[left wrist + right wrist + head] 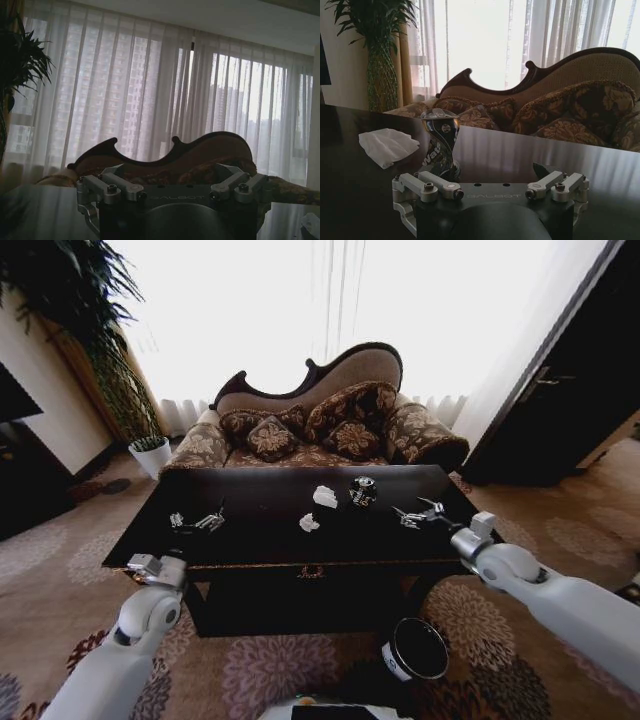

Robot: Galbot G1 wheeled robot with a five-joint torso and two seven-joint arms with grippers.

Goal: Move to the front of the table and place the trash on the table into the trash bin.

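A black trash bin stands on the patterned carpet in front of the dark wooden bench, near the robot's right arm. Over the bench's left part the left pincer hovers with fingers spread; over the right part the right pincer is likewise released, just beside a crushed black can. Two white paper wads lie mid-bench, one nearer the front edge. A cushioned sofa sits behind.

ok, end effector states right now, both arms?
Left end effector: open, empty, over the table.
Right end effector: open, empty, beside the crushed can.
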